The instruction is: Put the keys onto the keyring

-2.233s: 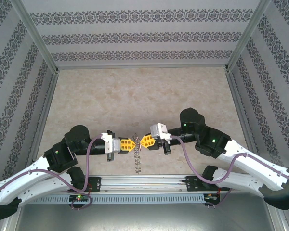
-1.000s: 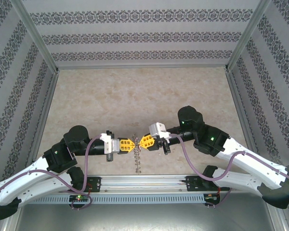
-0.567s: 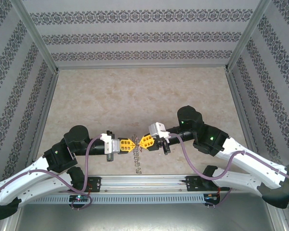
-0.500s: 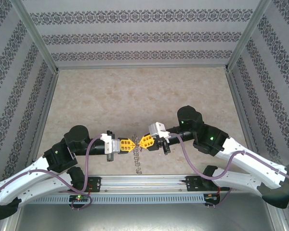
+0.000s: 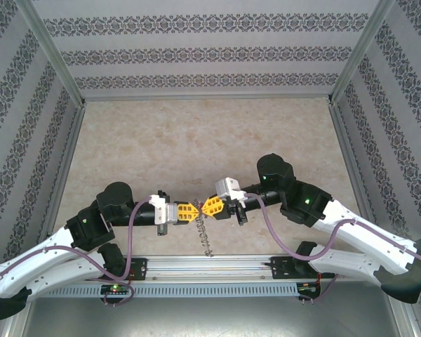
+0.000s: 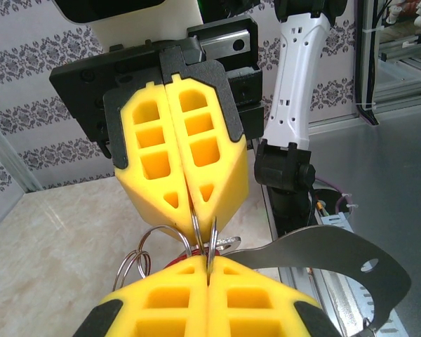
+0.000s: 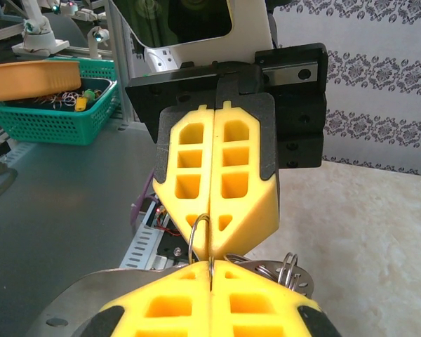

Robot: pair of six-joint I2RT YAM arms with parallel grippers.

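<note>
**Both grippers clamped on the keyring, tip to tip**

Your left gripper [image 5: 196, 210] and right gripper [image 5: 207, 208] meet nose to nose, high over the near part of the bench [image 5: 196, 140]. Each has its yellow pads pressed fully together. From the left wrist, thin wire strands of the keyring [image 6: 163, 227] run from the seam of the right gripper [image 6: 193, 203] straight into the seam of the left gripper [image 6: 208, 261]. So both appear to pinch the same loop from opposite sides.

That opposed hold looks deliberate. Two grips close together keep the springy wire from twisting, and they would let you pry or steady a gap for threading.

A sliver of red sits just beside the wire at your left pads. It is probably the head of the key [image 6: 177, 262], but most of it is hidden, so you cannot confirm whether it is on the loop.

Below the grippers, the ring's silvery pieces [image 5: 204, 239] hang down freely towards the bench edge, with their weight on the pinch point.
</note>
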